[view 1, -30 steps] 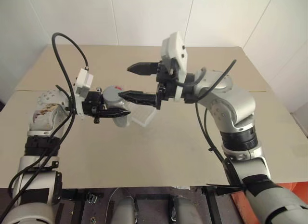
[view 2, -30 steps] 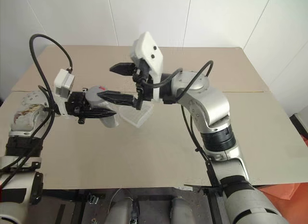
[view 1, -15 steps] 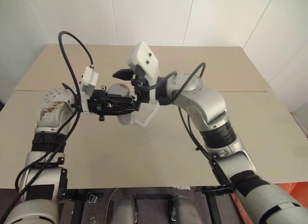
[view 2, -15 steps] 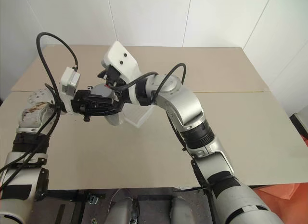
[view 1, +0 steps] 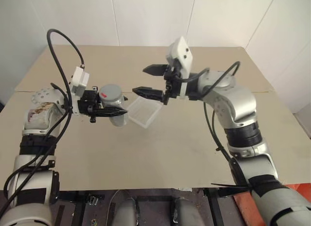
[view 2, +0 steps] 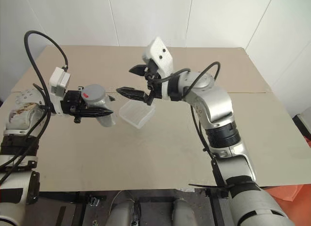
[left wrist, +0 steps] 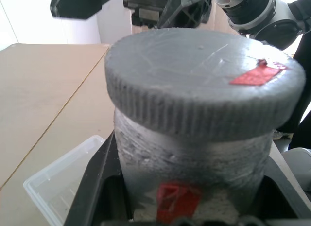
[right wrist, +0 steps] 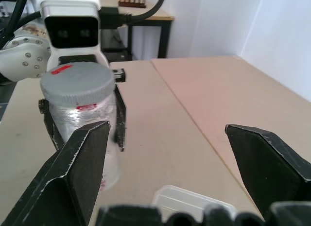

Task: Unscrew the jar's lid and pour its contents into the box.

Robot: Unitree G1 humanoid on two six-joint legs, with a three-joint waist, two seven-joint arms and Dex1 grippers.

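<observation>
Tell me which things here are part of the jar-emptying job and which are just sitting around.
Part of the job:
- jar, held by the shut left tool
- lid, on the jar
- box, on the table
- open right tool

Just around:
- table
- dark side table behind, in the right wrist view

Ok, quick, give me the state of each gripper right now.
Left gripper: shut on the jar, lid on.
Right gripper: open, holding nothing, pointing at the jar with a gap between.
</observation>
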